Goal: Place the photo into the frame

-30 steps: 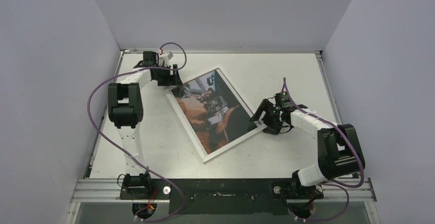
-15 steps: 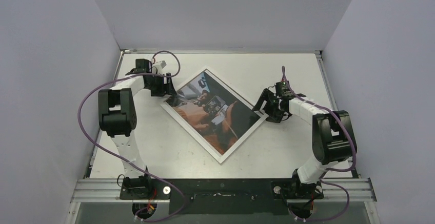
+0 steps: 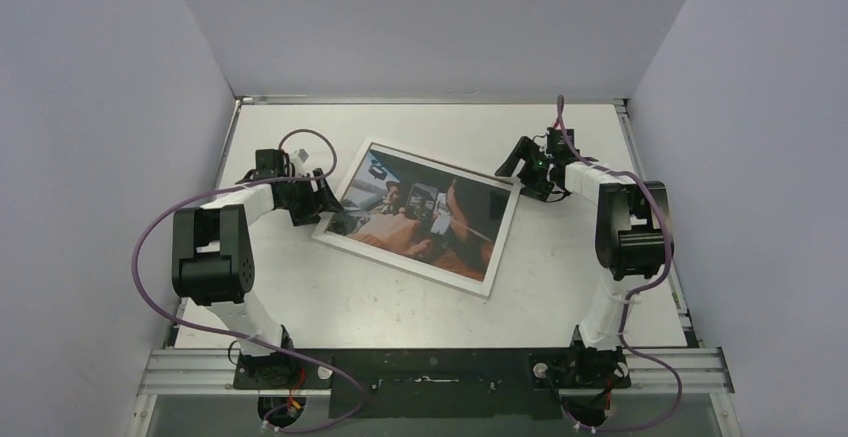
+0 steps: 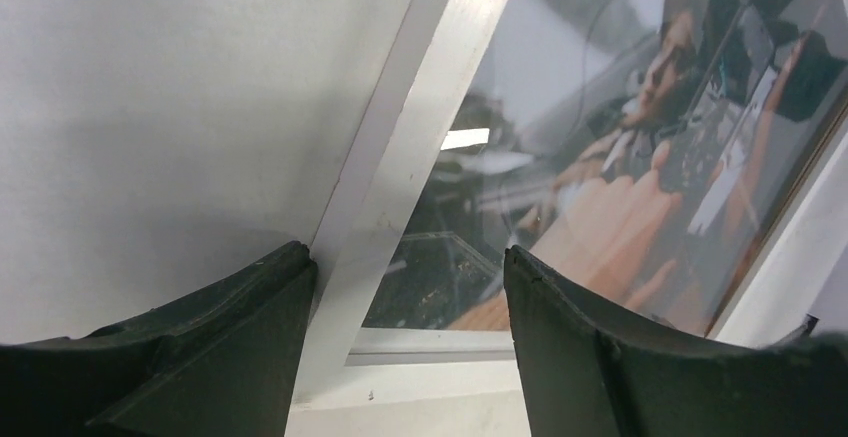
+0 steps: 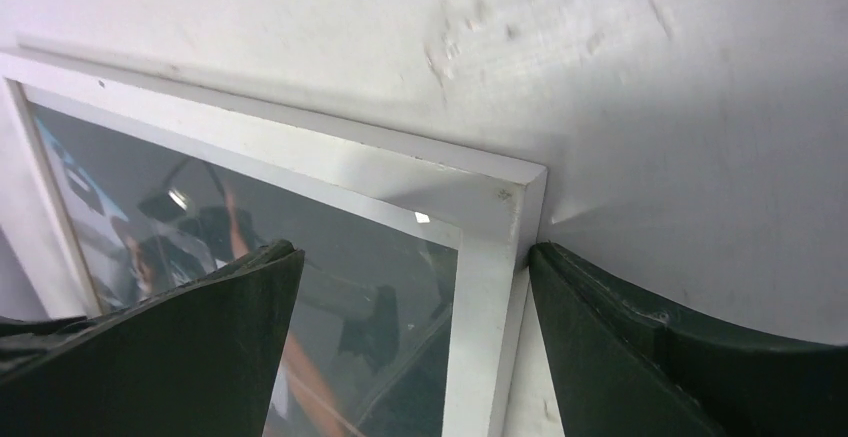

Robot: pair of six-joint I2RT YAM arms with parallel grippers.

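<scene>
Straddling opposite corners: left gripper (image 4: 410, 267) has its jaws apart over the near-left corner of the frame (image 3: 445, 163), right gripper (image 5: 415, 257) is wide apart at the far-right one (neither clamps). The photo (image 3: 420, 212) sits face-up inside the frame, flat on the table (image 3: 400, 297). Looks like the frame is still being turned; next move calls for turning it further until straight.

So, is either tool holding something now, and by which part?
Nothing is gripped. The left tool stands open astride the left edge of the frame, the right tool open astride its far right corner.
</scene>
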